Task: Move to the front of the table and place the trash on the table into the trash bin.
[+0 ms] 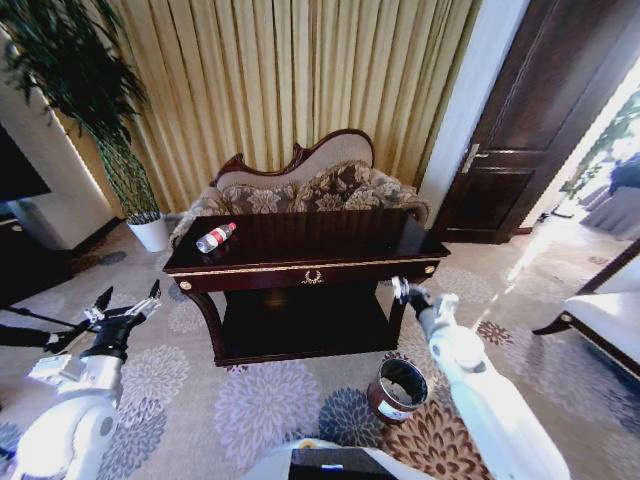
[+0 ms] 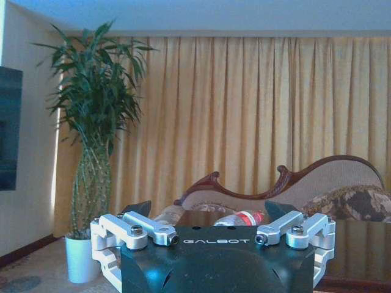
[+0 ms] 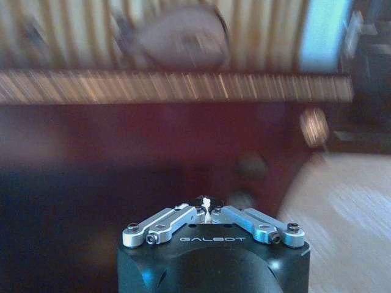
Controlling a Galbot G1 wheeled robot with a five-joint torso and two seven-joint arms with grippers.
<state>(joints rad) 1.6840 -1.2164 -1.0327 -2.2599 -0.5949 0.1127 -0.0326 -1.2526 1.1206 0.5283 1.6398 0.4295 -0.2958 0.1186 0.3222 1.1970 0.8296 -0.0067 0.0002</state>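
Curtained room, patterned carpet, sofa [image 1: 300, 185] behind the dark table [image 1: 330, 245].

Left gripper [image 1: 128, 300]: fingers spread wide, nothing between them. It hung high over the carpet, off the table's left front corner and well apart from it. In the left wrist view the gripper [image 2: 208, 210] showed both dark fingertips apart, with the bottle [image 2: 241, 218] visible in the gap, far beyond them on the tabletop.

Right gripper [image 1: 403, 292]: fingers clenched together, pads meeting, with a small white bit at the tips [image 3: 208, 204]; could not tell what it was. The gripper sat just off the table's right front corner, near the leg, at about the height of the gold-trimmed front rail. The right wrist view was motion-blurred, with the table's front edge [image 3: 183, 88] across it above the gripper [image 3: 208, 207].

Bottle [image 1: 215, 237]: clear plastic with a red label, lying on its side at the table's left rear corner, cap end pointing toward the back edge.

Trash bin [image 1: 400, 390]: round, reddish-brown, white label on its side, shiny rim, standing upright on the carpet in front of the table's right front leg, just beside the right forearm.

Potted plant [image 1: 150, 230] stood on the floor left of the sofa, behind the table's left end.
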